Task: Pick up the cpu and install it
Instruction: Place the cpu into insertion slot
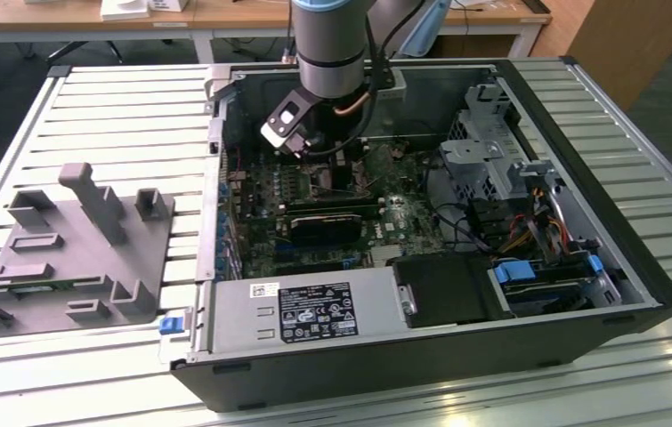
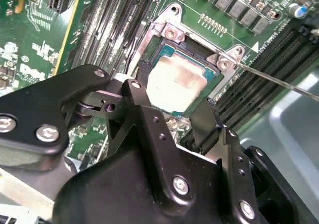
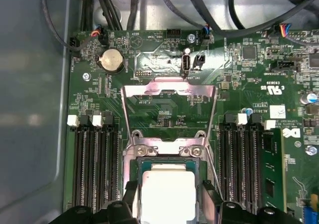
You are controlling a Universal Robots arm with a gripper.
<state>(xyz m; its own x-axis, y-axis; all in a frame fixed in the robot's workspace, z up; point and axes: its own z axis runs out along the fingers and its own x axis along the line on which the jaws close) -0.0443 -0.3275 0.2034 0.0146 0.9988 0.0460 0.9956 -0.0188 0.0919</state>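
Claw (image 2: 173,92) down inside open PC case (image 1: 431,365) lying on slatted table (image 1: 110,98), fingers (image 2: 203,117) open astride opposite edges of cpu (image 2: 177,79). That cpu lies flat in motherboard socket (image 3: 169,152), load plate (image 3: 169,90) flipped up. Grey fixture (image 1: 75,249) sits by the table edge on the exterior view's left.

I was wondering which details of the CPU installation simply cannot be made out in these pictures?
- Second wrist view: the black body of the gripper covers the near edge of the cpu.
- First wrist view: the picture's edge cuts off part of the cpu.
- Both wrist views: whether the cpu sits fully down in the socket cannot be told.
- Exterior view: the arm stands in front of the socket.
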